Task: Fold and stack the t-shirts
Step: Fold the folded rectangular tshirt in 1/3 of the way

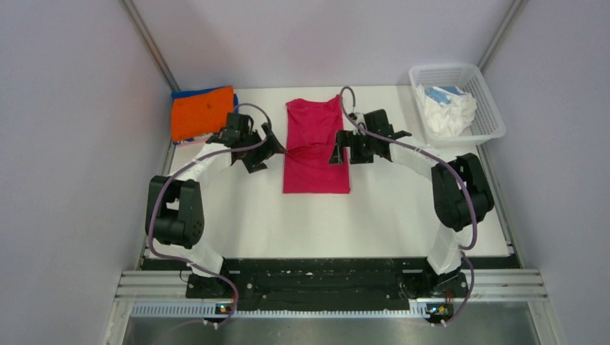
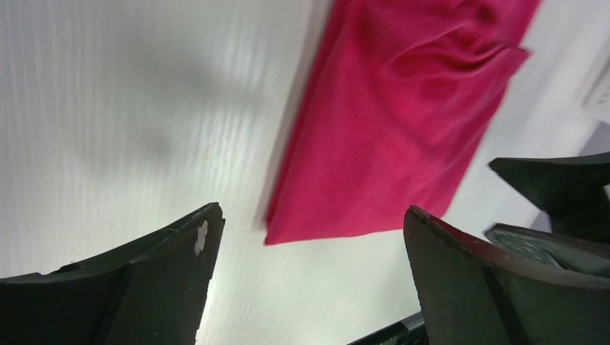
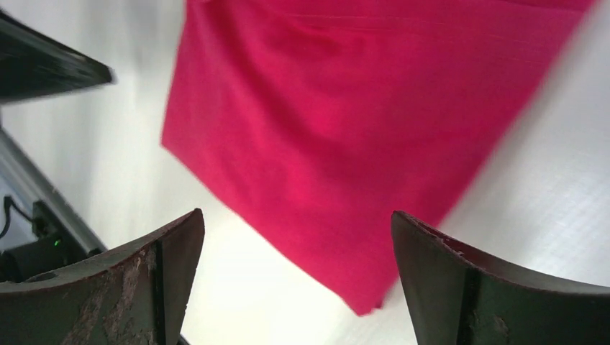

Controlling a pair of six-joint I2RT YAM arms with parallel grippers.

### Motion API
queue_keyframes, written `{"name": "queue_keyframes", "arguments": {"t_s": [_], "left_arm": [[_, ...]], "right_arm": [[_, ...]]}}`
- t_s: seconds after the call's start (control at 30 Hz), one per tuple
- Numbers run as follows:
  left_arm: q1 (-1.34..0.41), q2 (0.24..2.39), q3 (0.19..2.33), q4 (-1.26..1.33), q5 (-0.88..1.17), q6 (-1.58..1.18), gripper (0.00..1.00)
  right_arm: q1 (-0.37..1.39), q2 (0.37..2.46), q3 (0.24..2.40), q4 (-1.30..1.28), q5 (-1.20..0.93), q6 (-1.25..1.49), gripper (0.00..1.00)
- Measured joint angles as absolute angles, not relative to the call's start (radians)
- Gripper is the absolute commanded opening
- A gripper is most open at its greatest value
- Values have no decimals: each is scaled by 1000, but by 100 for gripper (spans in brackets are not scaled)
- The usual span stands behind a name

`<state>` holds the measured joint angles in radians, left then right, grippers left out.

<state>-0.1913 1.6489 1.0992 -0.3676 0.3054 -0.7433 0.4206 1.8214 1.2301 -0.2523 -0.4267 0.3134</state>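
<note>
Crimson-pink t-shirt [image 3: 338, 136] flat on the white table [image 3: 550, 172], beyond two wide-spread, empty fingers [image 3: 133, 287]

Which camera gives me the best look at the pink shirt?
The top view: the whole pink shirt shows, folded into a long strip on the table. Each wrist view catches only a blurred part of it, cut off by the frame.

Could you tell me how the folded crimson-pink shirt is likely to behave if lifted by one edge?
The crimson-pink shirt would probably droop and unfold: it is thin cloth lying flat with soft creases. It looks light. Pushed across the smooth white table, it may bunch rather than slide.
</note>
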Motion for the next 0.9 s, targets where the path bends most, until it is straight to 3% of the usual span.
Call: {"name": "queue_keyframes", "arguments": {"t_s": [0.27,0.6,0.8,0.9], "left_arm": [[-213,1522,849,-385,294,-795,99],[-219,1389,829,-402,268,-825,99],[-219,1393,826,-402,263,-831,99],[-221,1427,827,-389,264,-828,95]], "right_arm": [[589,1985,1401,-155,-518,315,99],[590,2351,1821,-97,-459,365,99],[553,2352,1895,-89,-405,387,99],[519,2254,1755,-59,-390,396,99]]}}
